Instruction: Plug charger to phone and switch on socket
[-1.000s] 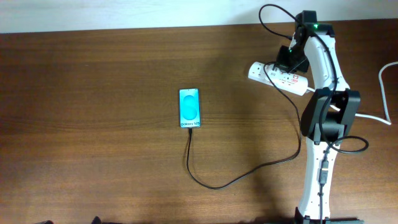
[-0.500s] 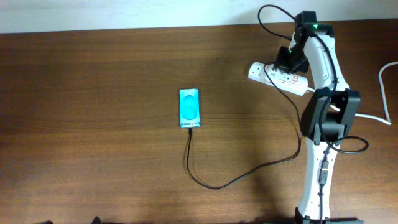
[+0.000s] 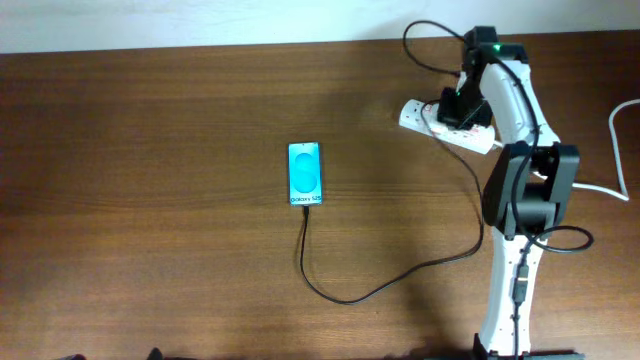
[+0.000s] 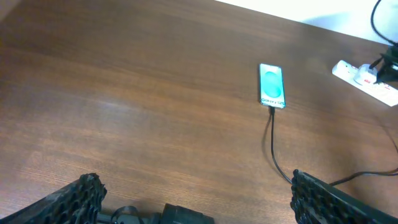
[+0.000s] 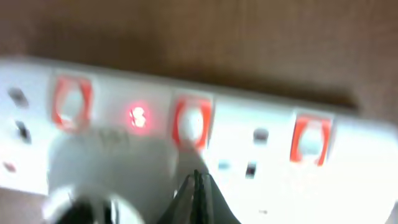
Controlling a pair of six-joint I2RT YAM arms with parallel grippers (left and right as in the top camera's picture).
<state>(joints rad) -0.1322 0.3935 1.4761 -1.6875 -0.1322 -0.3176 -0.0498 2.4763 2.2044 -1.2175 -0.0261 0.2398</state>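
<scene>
Brown wood-grain tabletop fills the overhead view, with a pale strip of wall along its far edge. The phone lies flat near the middle, its cyan screen up and its text end toward the near side. The charger meets the phone's near short edge. Its thin black cable dips toward the front of the table, then sweeps right and up toward the socket at the far right. The left wrist camera shows the phone, the charger and the socket in the same layout.

The right gripper is down over the socket, hiding its middle. A thick white cord curves at the table's right edge.

In the blurred right wrist view the socket spans the picture. A small red lamp glows between the left and middle of three red-framed switches. The right gripper has its fingers pressed together into one narrow point just below the middle switch. Whether it touches the switch I cannot tell. A pale rounded shape sits low on the left, perhaps a plug.

The left gripper is held high at the near edge, fingers spread wide and holding nothing.
</scene>
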